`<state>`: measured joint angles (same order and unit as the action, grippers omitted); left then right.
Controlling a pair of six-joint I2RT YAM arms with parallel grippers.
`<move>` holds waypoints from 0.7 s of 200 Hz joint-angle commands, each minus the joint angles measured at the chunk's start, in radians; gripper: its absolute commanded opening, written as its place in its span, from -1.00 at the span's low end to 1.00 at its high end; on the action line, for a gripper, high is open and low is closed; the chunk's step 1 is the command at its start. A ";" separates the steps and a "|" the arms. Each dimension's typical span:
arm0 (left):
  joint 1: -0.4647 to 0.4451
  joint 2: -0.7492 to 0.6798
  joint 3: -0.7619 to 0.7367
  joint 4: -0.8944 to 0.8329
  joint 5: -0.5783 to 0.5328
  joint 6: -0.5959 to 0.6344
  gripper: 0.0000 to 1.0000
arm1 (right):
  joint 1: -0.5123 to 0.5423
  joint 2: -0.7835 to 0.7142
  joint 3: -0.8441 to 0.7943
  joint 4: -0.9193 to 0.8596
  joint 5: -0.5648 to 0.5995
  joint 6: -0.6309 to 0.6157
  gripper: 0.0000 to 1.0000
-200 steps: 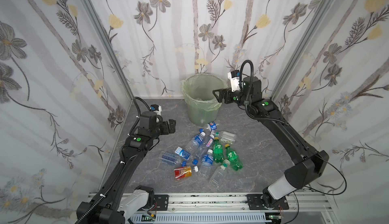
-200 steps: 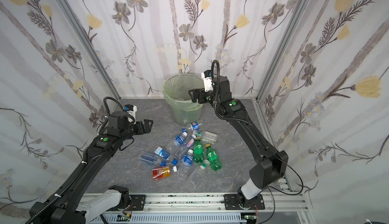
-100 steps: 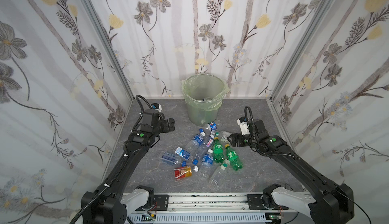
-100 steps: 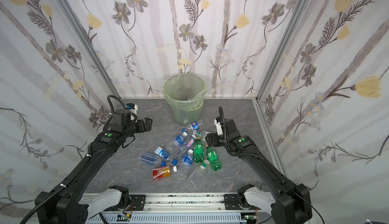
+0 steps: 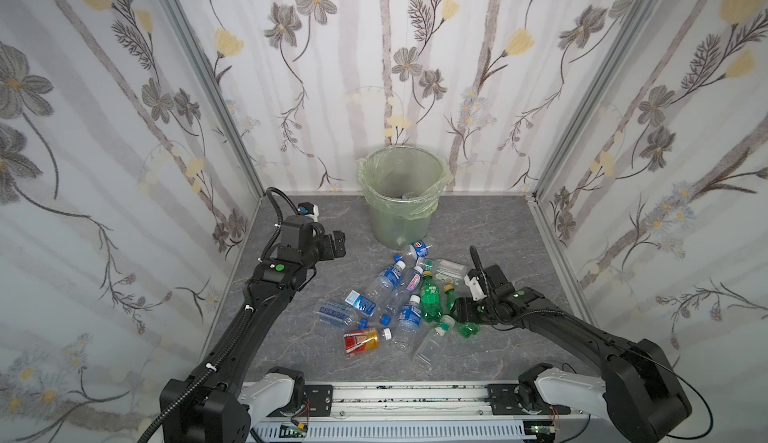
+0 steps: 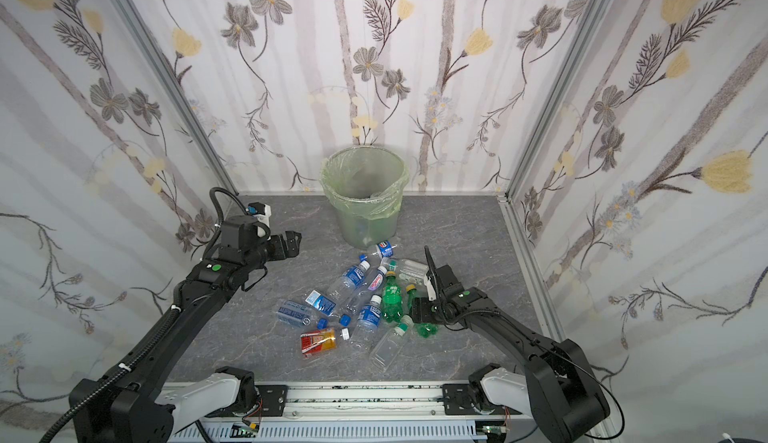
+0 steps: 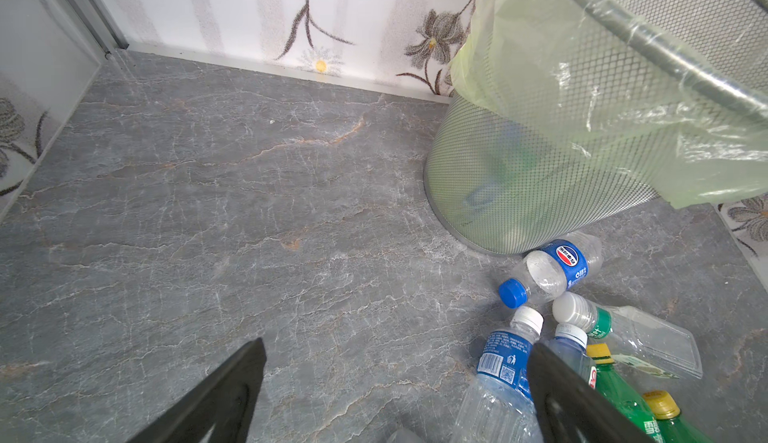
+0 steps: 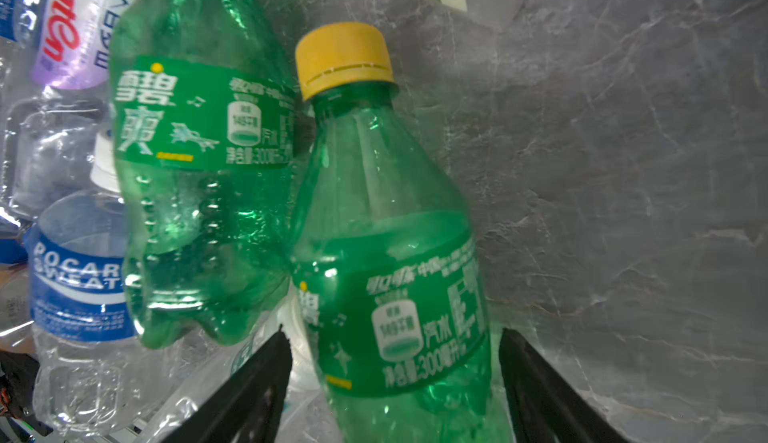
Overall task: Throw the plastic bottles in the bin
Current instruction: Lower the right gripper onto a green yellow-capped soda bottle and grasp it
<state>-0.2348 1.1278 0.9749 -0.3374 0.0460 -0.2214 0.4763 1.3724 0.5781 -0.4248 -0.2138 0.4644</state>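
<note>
Straddling the label of the yellow-capped Sprite bottle (image 8: 386,233) at the bottle pile's (image 5: 399,299) three o'clock edge, the right pincer (image 8: 393,334) is held spread; light, slick and crushable, it is judged best pinched gently mid-body.

Loads of room ahead of the left gripper (image 7: 397,345) and off to one side of it: just bare grey tabletop (image 7: 249,191) all the way to the floral wall (image 7: 249,12). Blocked on the other side though, by the mesh bin (image 7: 519,179), with a Pepsi bottle (image 7: 557,266) right against its foot and the bottle pile (image 7: 503,362) near that same finger. Way tighter around the right gripper (image 8: 394,333): barely a sliver either side of the yellow-capped green bottle (image 8: 386,254) between its fingers. Crowded past one finger by a second green bottle (image 8: 199,170) touching the first, then a Pocari Sweat bottle (image 8: 79,287). Open grey tabletop past the other finger.
</note>
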 commanded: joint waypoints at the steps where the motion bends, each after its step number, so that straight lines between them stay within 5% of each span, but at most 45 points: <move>1: 0.002 -0.012 -0.010 0.031 -0.009 -0.013 1.00 | 0.002 0.014 -0.009 0.098 0.022 0.038 0.53; 70: 0.002 -0.013 -0.025 0.041 -0.022 -0.011 1.00 | 0.001 -0.001 -0.011 0.117 0.145 0.064 0.18; 140: 0.001 -0.017 -0.043 0.070 0.022 -0.003 1.00 | 0.000 -0.275 0.046 0.115 0.137 -0.003 -0.01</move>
<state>-0.2344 1.1149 0.9401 -0.3210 0.0402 -0.2249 0.4774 1.1706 0.5812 -0.3611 -0.0750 0.5034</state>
